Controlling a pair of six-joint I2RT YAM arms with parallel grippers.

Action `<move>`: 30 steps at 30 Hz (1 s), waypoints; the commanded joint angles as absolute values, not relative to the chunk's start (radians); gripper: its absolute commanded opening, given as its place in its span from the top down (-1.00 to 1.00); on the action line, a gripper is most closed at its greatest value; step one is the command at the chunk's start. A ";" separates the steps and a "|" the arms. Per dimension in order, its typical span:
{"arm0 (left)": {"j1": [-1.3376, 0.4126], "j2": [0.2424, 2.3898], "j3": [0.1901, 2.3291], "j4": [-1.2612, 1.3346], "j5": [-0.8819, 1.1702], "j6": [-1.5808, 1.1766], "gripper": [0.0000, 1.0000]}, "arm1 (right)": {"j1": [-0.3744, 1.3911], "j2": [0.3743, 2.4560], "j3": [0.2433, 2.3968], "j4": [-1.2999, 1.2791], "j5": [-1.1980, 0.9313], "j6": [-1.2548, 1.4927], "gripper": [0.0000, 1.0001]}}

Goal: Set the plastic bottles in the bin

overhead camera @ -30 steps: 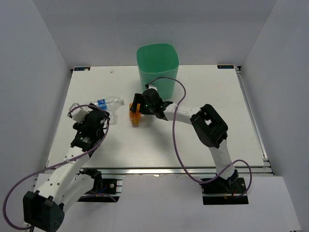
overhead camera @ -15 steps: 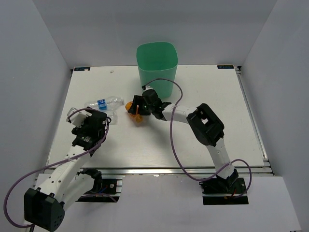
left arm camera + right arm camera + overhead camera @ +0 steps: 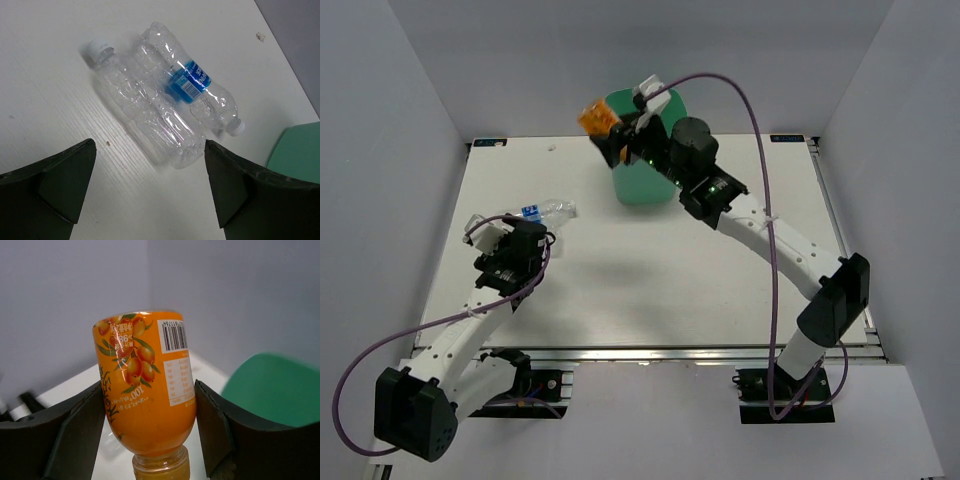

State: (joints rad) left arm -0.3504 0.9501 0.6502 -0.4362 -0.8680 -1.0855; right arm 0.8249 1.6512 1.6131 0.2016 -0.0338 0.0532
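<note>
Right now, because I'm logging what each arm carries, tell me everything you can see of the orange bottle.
The orange bottle is small, glossy plastic, its orange label printed with fruit and leaves beside a white barcode panel. Its neck points down. The right gripper clamps its sides; nothing else touches it. Held aloft, it shows from above at the left rim of the bin, not yet inside.

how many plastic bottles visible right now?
3. An orange bottle is held in the right gripper, raised near the bin rim. A blue-labelled bottle and a plain clear bottle lie side by side on the table before the left gripper. More may hide inside the bin.
</note>
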 commanded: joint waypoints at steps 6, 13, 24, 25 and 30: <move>-0.316 1.064 0.715 -0.400 -0.772 -1.083 -0.97 | 0.605 1.955 1.997 0.086 0.032 -0.084 0.55; -0.215 1.133 0.719 -0.345 -0.674 -1.080 -0.96 | 0.542 2.075 2.192 0.002 0.034 -0.103 -0.78; -0.137 1.235 0.745 -0.259 -0.626 -1.106 -0.96 | 0.531 1.722 1.835 -0.078 -0.022 -0.072 -0.79; -0.127 1.245 0.749 -0.252 -0.626 -1.117 -0.96 | 0.528 1.680 1.759 -0.033 -0.015 -0.045 -0.79; -0.100 1.336 0.768 -0.183 -0.577 -1.132 -0.96 | 0.474 1.435 1.297 0.090 -0.025 0.087 -0.79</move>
State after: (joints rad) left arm -0.1150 1.3052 0.7273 -0.2386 -0.6041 -1.1122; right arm 0.5076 1.4841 1.4517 0.0181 -0.0296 -0.0051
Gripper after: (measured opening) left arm 0.983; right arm 0.894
